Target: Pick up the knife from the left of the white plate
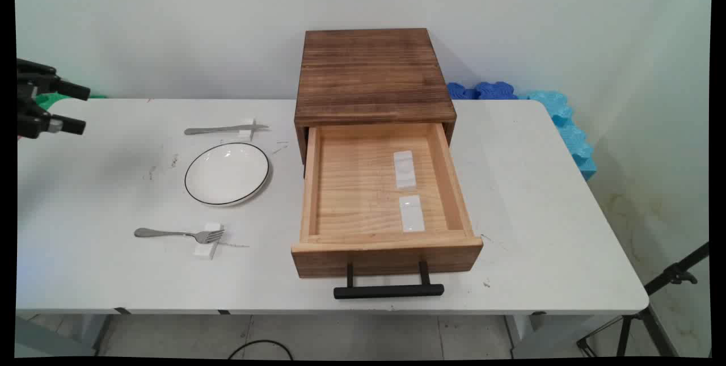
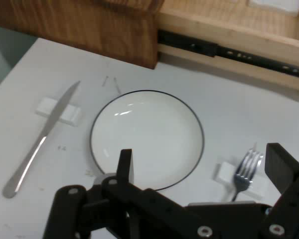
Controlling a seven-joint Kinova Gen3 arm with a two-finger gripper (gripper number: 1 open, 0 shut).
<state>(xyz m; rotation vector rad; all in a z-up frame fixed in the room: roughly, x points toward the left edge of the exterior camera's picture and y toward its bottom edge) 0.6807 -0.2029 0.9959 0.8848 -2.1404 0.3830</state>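
white table (image 1: pixel 539 213) | 1 plate (image 1: pixel 227 173) | 1 knife (image 1: pixel 218 129) | 1 fork (image 1: pixel 178 234) | jaws (image 1: pixel 76 108) wide, empty

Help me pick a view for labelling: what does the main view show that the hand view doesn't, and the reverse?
Main view only: the drawer's black handle, two white blocks inside the drawer, blue foam at the table's far right, a tripod. Hand view only: the drawer's black side rail. Both: the plate, the knife and fork each on a white rest, the wooden box, and the open claw.
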